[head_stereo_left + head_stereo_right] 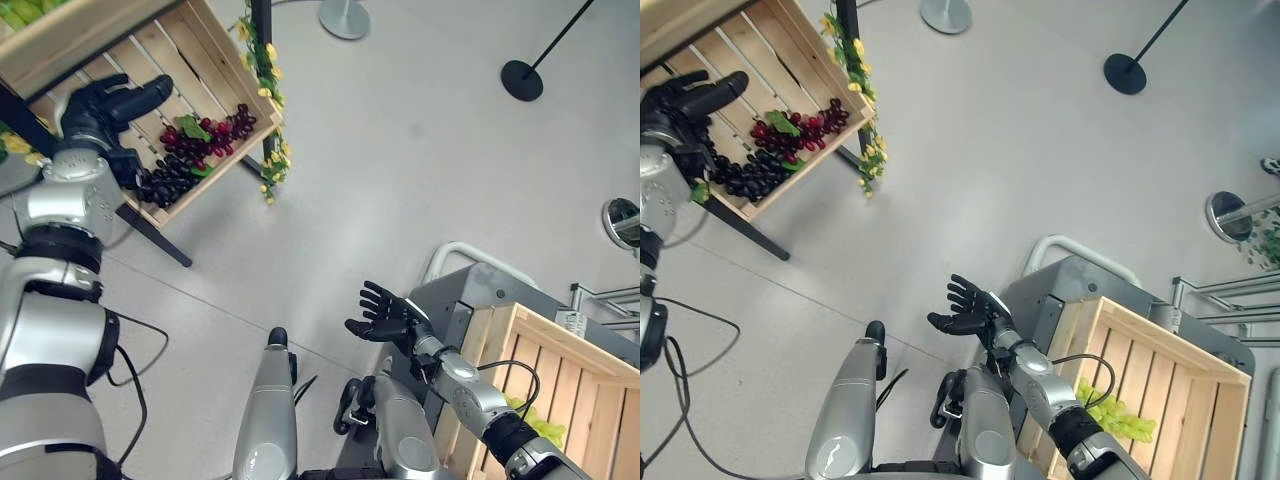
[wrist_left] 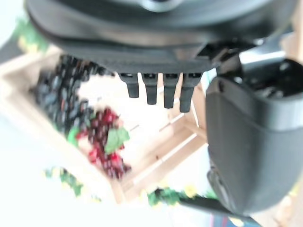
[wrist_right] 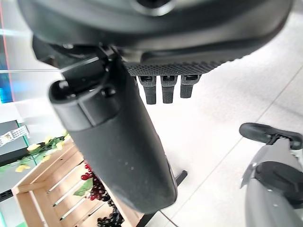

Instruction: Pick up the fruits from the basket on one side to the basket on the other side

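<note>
Nearest, the right hand (image 1: pixel 385 315) hangs spread and empty beside the slatted wooden crate with green grapes (image 1: pixel 1140 370). Left hand (image 1: pixel 110 105), fingers straight, hovers over the tilted wooden crate (image 1: pixel 225 150) holding soft dark purple grapes (image 1: pixel 165 182) and red grapes (image 1: pixel 205 135); grasp stems, they likely bruise.

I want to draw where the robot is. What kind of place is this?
Probably a pretend fruit shop set up indoors. A tilted wooden crate on a stand holds dark grapes and red grapes, with flowers trimming it. Another wooden crate holds green grapes, and barrier posts stand on the floor.
</note>
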`<state>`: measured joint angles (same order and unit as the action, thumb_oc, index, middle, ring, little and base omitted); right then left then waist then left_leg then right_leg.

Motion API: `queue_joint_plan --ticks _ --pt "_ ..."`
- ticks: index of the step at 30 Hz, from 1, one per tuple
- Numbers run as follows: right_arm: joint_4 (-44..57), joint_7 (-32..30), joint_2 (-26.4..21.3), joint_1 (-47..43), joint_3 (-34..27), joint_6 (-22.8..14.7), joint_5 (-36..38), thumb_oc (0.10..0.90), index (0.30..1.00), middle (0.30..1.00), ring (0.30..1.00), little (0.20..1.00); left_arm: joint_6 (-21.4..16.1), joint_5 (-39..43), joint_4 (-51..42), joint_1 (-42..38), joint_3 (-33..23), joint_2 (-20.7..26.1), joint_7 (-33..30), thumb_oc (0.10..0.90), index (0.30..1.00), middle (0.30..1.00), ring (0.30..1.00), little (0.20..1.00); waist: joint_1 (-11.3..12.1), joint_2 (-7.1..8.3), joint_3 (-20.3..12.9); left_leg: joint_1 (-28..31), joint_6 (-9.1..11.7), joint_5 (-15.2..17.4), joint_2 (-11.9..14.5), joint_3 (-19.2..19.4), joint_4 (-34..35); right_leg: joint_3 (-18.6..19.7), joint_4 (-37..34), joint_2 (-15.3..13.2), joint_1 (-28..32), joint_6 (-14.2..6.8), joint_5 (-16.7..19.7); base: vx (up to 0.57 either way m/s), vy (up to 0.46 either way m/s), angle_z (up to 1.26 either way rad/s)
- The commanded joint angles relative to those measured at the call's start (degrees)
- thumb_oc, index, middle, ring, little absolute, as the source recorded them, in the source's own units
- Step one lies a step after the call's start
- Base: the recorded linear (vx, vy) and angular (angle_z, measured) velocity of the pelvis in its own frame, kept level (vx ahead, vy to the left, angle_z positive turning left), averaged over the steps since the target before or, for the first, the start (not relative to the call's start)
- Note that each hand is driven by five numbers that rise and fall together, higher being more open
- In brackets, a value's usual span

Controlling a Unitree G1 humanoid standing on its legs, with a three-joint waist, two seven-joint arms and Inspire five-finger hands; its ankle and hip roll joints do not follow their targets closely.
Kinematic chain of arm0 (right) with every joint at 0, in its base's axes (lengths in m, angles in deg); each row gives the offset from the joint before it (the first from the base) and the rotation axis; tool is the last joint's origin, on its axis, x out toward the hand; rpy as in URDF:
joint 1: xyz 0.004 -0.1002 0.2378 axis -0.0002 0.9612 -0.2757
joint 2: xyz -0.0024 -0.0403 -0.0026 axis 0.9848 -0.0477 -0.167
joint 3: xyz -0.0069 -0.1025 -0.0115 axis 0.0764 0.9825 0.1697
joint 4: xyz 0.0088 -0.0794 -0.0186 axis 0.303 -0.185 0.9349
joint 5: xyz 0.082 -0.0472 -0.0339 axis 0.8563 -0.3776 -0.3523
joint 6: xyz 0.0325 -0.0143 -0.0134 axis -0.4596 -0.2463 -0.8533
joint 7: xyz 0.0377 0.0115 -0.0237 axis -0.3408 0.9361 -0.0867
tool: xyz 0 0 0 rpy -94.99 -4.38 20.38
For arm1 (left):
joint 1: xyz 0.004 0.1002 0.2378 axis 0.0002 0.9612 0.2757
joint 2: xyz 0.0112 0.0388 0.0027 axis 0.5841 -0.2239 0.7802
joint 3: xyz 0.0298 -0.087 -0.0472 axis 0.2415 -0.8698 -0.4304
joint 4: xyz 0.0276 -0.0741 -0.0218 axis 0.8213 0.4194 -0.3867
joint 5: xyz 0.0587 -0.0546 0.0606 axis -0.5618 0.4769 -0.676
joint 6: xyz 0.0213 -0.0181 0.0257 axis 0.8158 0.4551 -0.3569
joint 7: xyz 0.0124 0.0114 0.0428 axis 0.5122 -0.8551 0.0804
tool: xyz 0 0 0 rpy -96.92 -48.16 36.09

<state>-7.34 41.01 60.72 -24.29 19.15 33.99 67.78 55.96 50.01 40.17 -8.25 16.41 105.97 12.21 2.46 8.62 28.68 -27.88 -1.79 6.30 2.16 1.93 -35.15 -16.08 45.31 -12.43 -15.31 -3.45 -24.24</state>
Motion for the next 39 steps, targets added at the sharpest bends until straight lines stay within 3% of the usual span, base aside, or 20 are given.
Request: queue_joint_plan --ticks 1,8,9,11,17,20,26,29,35,39 --pt "4.00 -1.09 0.64 2.46 -2.83 -2.04 -1.39 0.800 0.900 0.900 0.900 0.900 -10.46 8.49 -7.47 5.26 -5.98 -4.93 9.18 0.800 0.900 0.900 0.900 0.900 0.20 -4.15 -5.24 10.55 -1.31 6.84 1.23 3.16 2.53 1.85 1.13 -2.22 -2.95 -2.64 15.29 -0.02 -0.013 -0.11" --pt "3.91 0.48 0.59 3.68 -5.67 -0.80 -2.61 0.800 0.900 0.900 0.900 0.900 -11.03 18.08 -11.51 17.05 -9.62 -12.01 26.58 0.800 0.900 0.900 0.900 0.900 -1.32 -5.03 -7.53 14.93 -0.57 6.01 1.89 4.71 4.87 2.64 -3.53 -1.65 0.73 -2.03 14.47 0.01 0.010 -0.24" --pt "3.82 0.70 0.59 3.72 -5.91 -0.61 -2.69 0.800 0.900 0.900 0.900 0.900 -10.96 18.45 -11.59 17.77 -9.86 -12.51 27.65 0.800 0.900 0.900 0.900 0.900 -1.47 -5.17 -7.91 15.00 -0.78 4.30 2.22 5.29 6.01 2.19 -4.95 -1.44 0.77 -1.30 15.75 0.02 0.042 -0.33" --pt "3.06 1.83 0.67 4.53 -6.97 -0.19 -3.02 0.800 0.900 0.900 0.900 0.900 -10.14 18.99 -12.00 21.79 -10.76 -15.16 33.21 0.800 0.900 0.900 0.900 0.900 -2.23 -5.61 -9.47 18.03 -0.08 3.08 2.65 6.45 9.09 2.80 -9.31 -0.70 3.41 -1.35 16.22 0.07 0.043 -0.21" --pt "1.41 2.41 1.60 7.42 -8.29 -0.86 -3.57 0.800 0.900 0.900 0.900 0.900 -9.39 16.44 -14.21 29.43 -10.84 -20.27 39.17 0.800 0.900 0.900 0.900 0.900 -3.38 -6.27 -13.29 24.68 2.17 -1.21 2.77 8.80 19.06 3.72 -23.07 1.97 10.25 -1.57 18.61 0.11 -0.002 -0.25" --pt "0.05 0.43 2.50 8.97 -9.12 -2.09 -3.53 0.800 0.900 0.900 0.900 0.900 -10.38 11.94 -15.92 33.82 -10.09 -23.99 38.07 0.800 0.900 0.900 0.900 0.900 -3.80 -7.01 -16.23 27.85 3.65 -4.45 2.66 9.13 26.43 3.54 -31.78 3.51 14.17 -1.51 20.18 0.12 -0.005 -0.17" --pt "-0.80 -4.42 3.47 10.99 -10.48 -3.77 -5.20 0.800 0.900 0.900 0.900 0.900 -12.09 5.49 -18.52 38.26 -7.30 -28.93 35.11 0.800 0.900 0.900 0.900 0.900 -4.32 -7.67 -18.70 30.08 4.58 -6.87 2.31 9.07 33.00 3.95 -39.09 4.26 16.87 -1.99 22.92 0.04 -0.011 -0.07" --pt "-1.28 -9.64 4.40 12.28 -11.22 -5.38 -5.66 0.800 0.900 0.900 0.900 0.900 -11.84 3.14 -21.49 40.67 -4.54 -32.09 32.08 0.800 0.900 0.900 0.900 0.900 -4.69 -7.96 -19.90 31.53 5.06 -8.69 2.38 8.99 37.77 4.31 -43.13 4.64 18.34 -2.52 24.78 0.03 -0.033 -0.08" --pt "-2.15 -14.41 5.75 13.22 -12.31 -7.72 -2.08 0.800 0.900 0.900 0.900 0.900 -11.65 -0.68 -23.35 41.85 -1.14 -34.86 26.23 0.800 0.900 0.900 0.900 0.900 -5.48 -8.45 -20.93 31.57 5.40 -9.38 2.63 8.99 40.15 4.89 -46.11 5.45 19.11 -2.62 25.70 -0.01 -0.044 -0.06" --pt "-3.47 -17.75 6.03 13.36 -13.13 -10.60 -4.07 0.800 0.900 0.900 0.900 0.900 -13.03 -5.72 -22.71 43.09 0.74 -35.86 22.51 0.800 0.900 0.900 0.900 0.900 -6.60 -8.59 -21.29 32.36 5.20 -8.91 3.00 10.10 40.15 6.30 -46.69 6.38 19.00 -2.21 25.73 0.00 -0.068 -0.07"
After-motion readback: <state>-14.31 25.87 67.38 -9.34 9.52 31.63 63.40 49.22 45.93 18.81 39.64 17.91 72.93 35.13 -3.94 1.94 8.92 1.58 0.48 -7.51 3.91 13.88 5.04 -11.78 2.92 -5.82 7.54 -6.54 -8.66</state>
